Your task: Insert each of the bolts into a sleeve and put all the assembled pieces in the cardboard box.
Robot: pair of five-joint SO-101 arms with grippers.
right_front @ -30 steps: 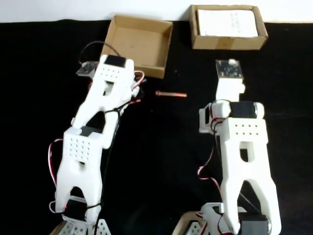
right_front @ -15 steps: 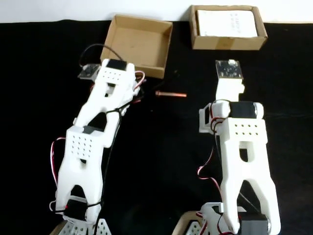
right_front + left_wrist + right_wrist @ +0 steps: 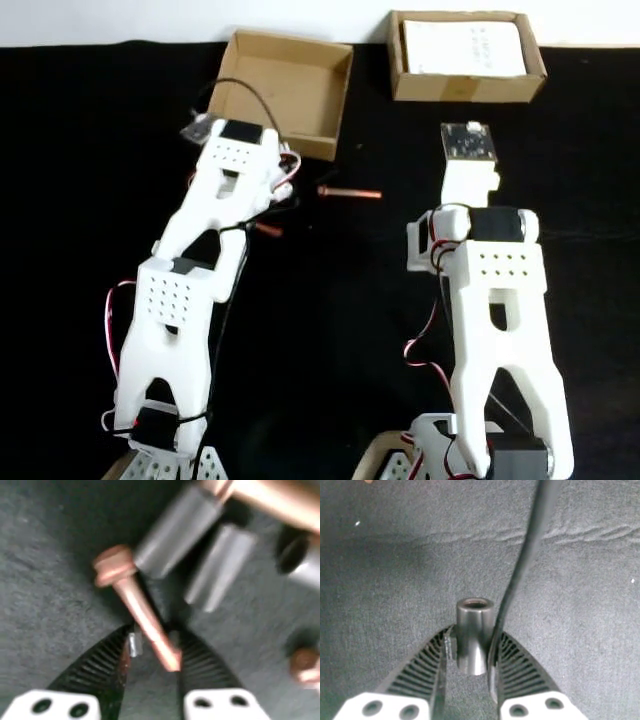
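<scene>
Left arm wrist has turned in place, and its bolt [image 3: 137,605] now shows just right of that arm in the high view. Left gripper [image 3: 152,642] jaws are closing around the bolt's shank, head outward, over grey sleeves [image 3: 175,530] lying on the black cloth [image 3: 45,605]. Right gripper [image 3: 471,642] jaws clamp a dark sleeve [image 3: 472,630], bore end pointing away. Loose bolt [image 3: 350,192] lies between the arms, near the box.

1. High view: bright, even overhead light; the white paper [image 3: 465,47] glares against the black counter [image 3: 340,320].
2. Left wrist view: a dark shadow runs alongside the bolt [image 3: 137,607].
3. Right wrist view: the sleeve [image 3: 473,635] gleams softly at its rim.
</scene>
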